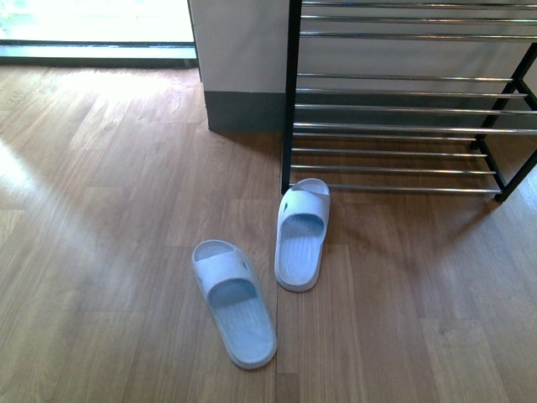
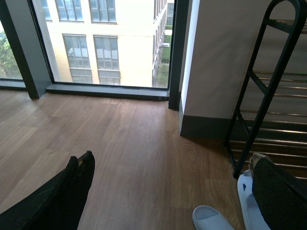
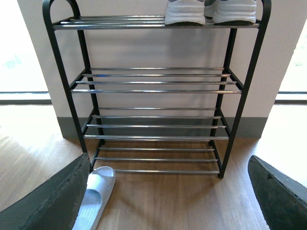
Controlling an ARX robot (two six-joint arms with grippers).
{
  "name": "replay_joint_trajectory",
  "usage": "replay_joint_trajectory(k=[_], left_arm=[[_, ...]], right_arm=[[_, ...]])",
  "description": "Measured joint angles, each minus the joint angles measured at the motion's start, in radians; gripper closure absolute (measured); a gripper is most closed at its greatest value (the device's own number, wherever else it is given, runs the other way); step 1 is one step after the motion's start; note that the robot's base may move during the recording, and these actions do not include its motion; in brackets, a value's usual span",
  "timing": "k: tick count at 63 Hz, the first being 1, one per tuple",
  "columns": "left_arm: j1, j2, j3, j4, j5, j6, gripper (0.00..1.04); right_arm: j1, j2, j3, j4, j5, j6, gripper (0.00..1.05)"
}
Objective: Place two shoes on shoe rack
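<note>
Two pale blue-white slide sandals lie on the wood floor. One sandal (image 1: 303, 234) lies with its toe at the rack's lower left post; the other sandal (image 1: 234, 303) lies nearer and to its left. The shoe rack (image 1: 403, 109) stands at the back right, black frame with chrome bars. In the right wrist view the rack (image 3: 153, 91) shows whole, with the grey sneakers (image 3: 211, 12) on its top tier. My left gripper (image 2: 175, 191) is open above the floor, the sandals (image 2: 211, 221) near its right finger. My right gripper (image 3: 168, 196) is open, facing the rack's bottom tier, one sandal (image 3: 96, 196) by it.
A white wall column with a dark skirting (image 1: 243, 109) stands left of the rack. A floor-to-ceiling window (image 2: 105, 43) lies at the far left. Wood floor (image 1: 101, 235) spreads left of the sandals.
</note>
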Motion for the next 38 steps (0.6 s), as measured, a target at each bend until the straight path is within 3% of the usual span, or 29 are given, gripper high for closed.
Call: replay_joint_trajectory(k=[26, 29, 33, 38], left_arm=[[0.000, 0.000, 0.000, 0.000, 0.000, 0.000, 0.09], [0.000, 0.000, 0.000, 0.000, 0.000, 0.000, 0.09], [0.000, 0.000, 0.000, 0.000, 0.001, 0.000, 0.09], [0.000, 0.000, 0.000, 0.000, 0.001, 0.000, 0.09]], right_arm=[[0.000, 0.001, 0.000, 0.000, -0.001, 0.000, 0.09], [-0.005, 0.029, 0.001, 0.026, -0.112, 0.006, 0.09], [0.071, 0.121, 0.003, 0.091, -0.128, 0.006, 0.09], [0.214, 0.348, 0.023, 0.222, -0.050, 0.012, 0.09]])
